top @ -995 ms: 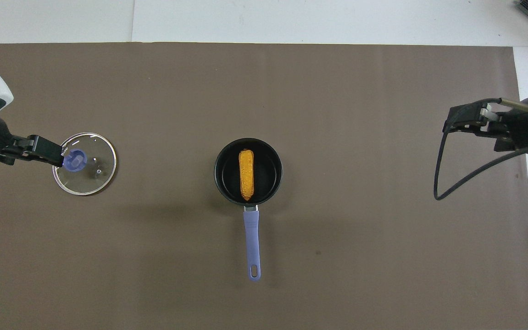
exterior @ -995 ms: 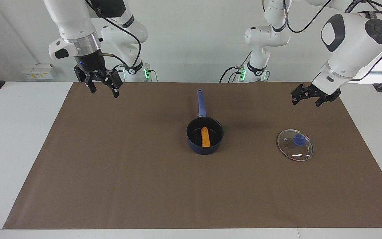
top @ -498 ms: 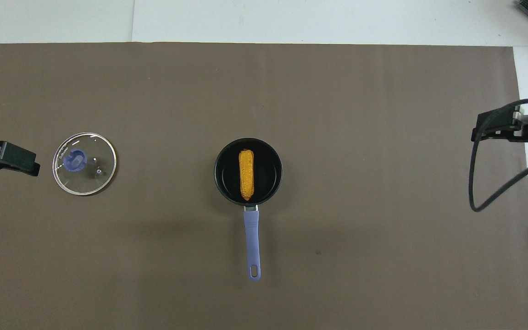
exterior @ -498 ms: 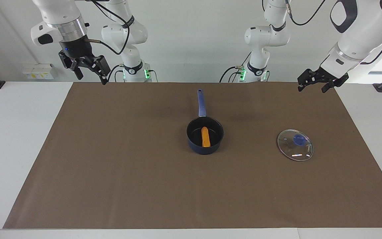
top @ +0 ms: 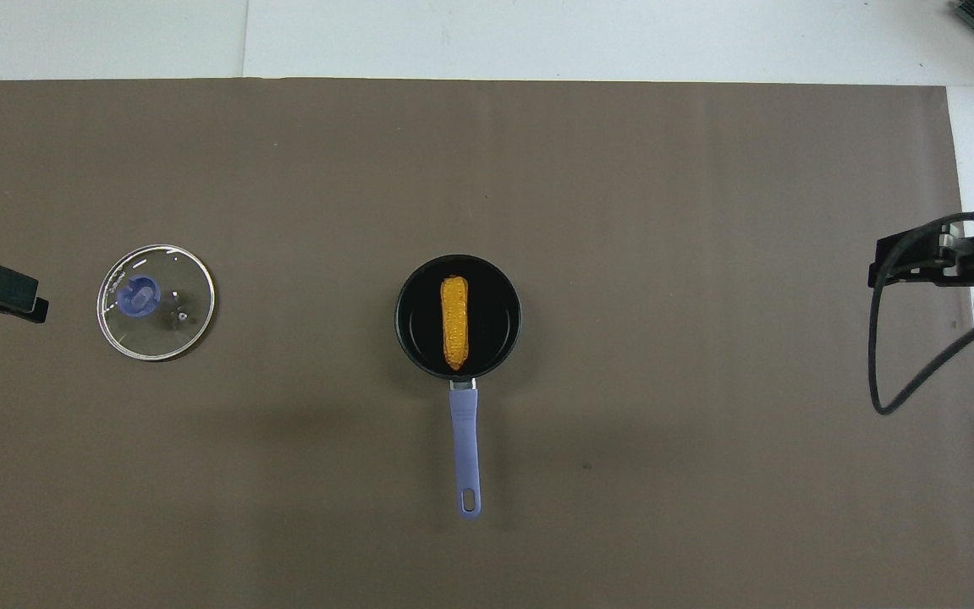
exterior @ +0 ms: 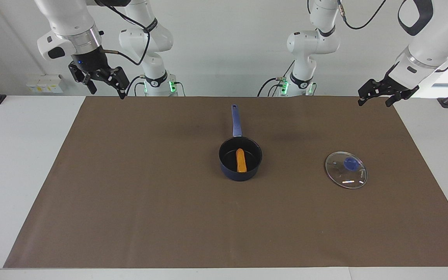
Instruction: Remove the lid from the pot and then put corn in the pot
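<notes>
both hands pulled back, job looks finished

left hand [exterior: 375, 97] and right hand [exterior: 104, 82] now raised and drawn back to the counter's [exterior: 29, 155] ends, both spread wide, holding nothing. corn [exterior: 241, 160] lying inside the pot [exterior: 240, 173] mid-mat; lid [exterior: 346, 170] flat toward the left arm's end, well apart from it. no longer hovering over the lid. likely nothing left to do.
</notes>
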### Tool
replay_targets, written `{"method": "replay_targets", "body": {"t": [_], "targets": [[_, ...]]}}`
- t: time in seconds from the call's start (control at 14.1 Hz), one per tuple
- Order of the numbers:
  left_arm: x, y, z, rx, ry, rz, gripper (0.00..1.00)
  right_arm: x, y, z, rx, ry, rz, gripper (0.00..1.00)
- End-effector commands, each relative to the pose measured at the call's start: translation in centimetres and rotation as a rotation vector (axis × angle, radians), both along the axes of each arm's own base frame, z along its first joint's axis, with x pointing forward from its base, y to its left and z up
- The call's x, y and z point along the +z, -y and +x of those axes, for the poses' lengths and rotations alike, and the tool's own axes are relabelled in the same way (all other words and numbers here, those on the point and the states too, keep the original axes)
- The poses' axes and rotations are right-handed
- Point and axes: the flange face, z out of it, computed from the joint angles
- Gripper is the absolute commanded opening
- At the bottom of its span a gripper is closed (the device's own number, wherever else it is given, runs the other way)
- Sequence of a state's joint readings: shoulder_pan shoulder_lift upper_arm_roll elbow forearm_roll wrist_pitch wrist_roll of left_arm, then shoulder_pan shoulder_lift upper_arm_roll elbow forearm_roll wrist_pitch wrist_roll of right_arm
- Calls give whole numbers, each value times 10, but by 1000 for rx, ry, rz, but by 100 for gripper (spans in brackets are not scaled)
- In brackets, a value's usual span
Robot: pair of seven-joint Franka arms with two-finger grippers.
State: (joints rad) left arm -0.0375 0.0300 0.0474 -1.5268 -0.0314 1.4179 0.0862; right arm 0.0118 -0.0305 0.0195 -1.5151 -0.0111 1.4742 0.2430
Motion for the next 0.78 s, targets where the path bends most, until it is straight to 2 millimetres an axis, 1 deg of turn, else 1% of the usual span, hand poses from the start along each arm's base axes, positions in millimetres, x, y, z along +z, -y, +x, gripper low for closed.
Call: {"method": "replay_targets", "body": {"t": [0.0, 0.71], "targets": [[2, 0, 0, -10, -8, -12, 100, -1, 11, -8, 74, -4, 13, 100], [2, 2, 1, -14, 3, -13, 100, 1, 9, -5, 89, 19, 12, 100]]}}
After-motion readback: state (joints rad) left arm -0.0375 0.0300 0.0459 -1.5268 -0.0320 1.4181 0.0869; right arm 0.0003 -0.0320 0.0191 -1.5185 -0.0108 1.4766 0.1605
